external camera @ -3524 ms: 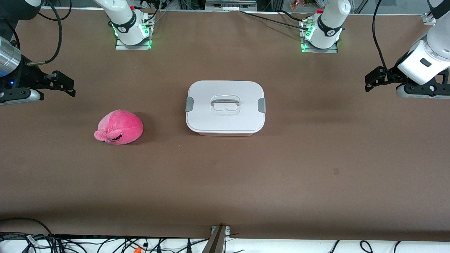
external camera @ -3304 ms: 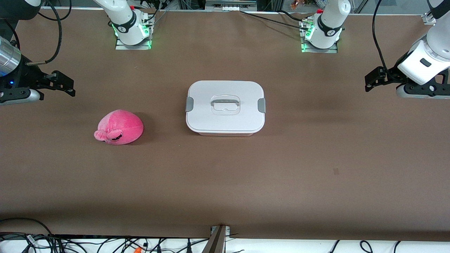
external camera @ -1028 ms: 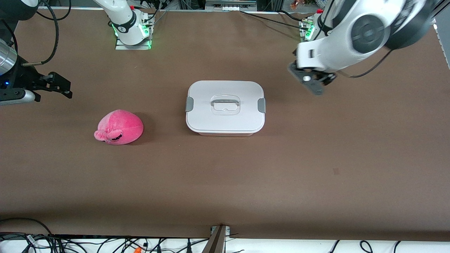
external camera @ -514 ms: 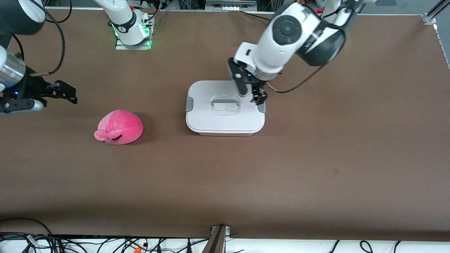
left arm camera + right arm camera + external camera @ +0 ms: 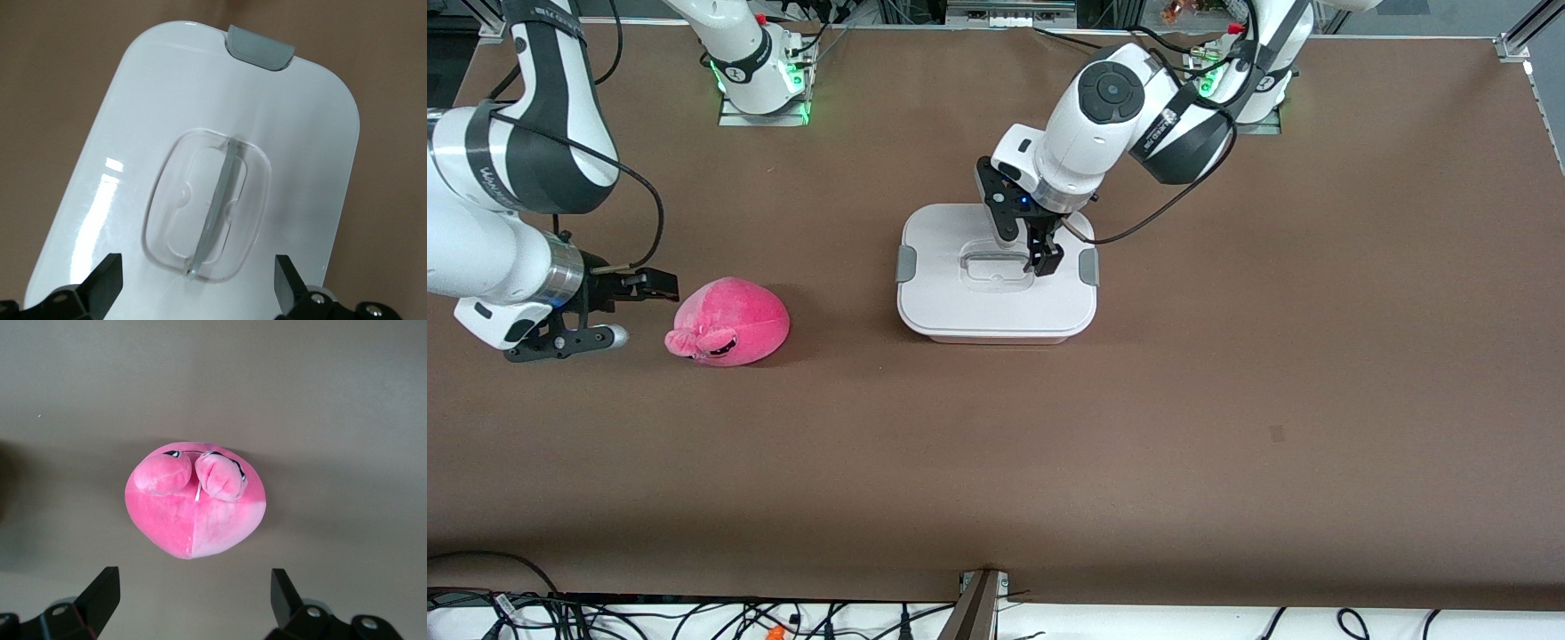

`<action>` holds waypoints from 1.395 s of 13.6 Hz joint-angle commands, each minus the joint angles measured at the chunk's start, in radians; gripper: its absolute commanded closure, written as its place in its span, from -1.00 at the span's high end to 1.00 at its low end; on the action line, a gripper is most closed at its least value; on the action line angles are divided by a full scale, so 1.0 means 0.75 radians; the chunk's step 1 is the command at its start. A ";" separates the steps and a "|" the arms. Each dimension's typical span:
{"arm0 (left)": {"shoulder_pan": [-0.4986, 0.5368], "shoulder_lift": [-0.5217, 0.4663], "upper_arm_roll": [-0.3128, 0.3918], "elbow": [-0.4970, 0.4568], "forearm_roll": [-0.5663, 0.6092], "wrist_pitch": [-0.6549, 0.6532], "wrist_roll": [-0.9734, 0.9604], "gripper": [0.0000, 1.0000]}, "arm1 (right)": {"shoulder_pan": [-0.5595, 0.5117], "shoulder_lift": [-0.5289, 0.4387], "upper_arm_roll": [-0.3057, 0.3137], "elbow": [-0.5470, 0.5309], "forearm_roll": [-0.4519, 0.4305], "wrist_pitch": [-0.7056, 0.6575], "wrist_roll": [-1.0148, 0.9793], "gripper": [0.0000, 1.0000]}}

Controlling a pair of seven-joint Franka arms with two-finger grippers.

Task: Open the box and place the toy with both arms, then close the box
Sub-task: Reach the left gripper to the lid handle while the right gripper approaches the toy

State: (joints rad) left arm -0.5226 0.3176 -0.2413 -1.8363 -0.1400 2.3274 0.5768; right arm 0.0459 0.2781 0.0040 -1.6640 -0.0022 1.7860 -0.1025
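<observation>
The box (image 5: 960, 307) sits mid-table with its white lid on, its grey clips (image 5: 906, 263) at both short sides. My left gripper (image 5: 1025, 244) hangs open just over the lid's recessed handle (image 5: 989, 264). In the left wrist view, its fingertips (image 5: 107, 277) stand wide to either side of the handle (image 5: 213, 207), touching nothing. The pink toy (image 5: 729, 322) lies on the table toward the right arm's end. My right gripper (image 5: 649, 298) is open beside the toy, high over the table. The right wrist view shows the toy (image 5: 195, 500) ahead of the open gripper (image 5: 193, 595), not between its fingers.
The brown table (image 5: 1227, 400) stretches wide around both things. The arm bases (image 5: 760, 80) stand along the table's edge farthest from the front camera. Cables and a metal bracket (image 5: 980, 604) lie along the nearest edge.
The left arm swung in from its end of the table and came down over the box lid's handle. The right gripper moved in and down toward the toy. Both stayed open.
</observation>
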 commanded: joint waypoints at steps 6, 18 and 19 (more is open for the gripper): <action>-0.025 0.082 0.003 -0.022 0.005 0.171 0.029 -0.84 | -0.002 -0.087 0.007 -0.446 0.076 0.453 0.079 1.00; -0.021 0.010 -0.036 0.004 0.007 0.106 0.072 -1.00 | -0.002 0.003 0.015 -0.479 0.074 0.562 0.057 -1.00; -0.019 -0.004 -0.036 0.006 0.005 0.090 0.070 -1.00 | -0.002 0.001 0.015 -0.477 0.074 0.560 0.055 -1.00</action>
State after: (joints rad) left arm -0.5378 0.3517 -0.2660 -1.8414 -0.1328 2.4345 0.6324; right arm 0.0458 0.2949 0.0114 -2.0089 0.0412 2.2057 -0.0516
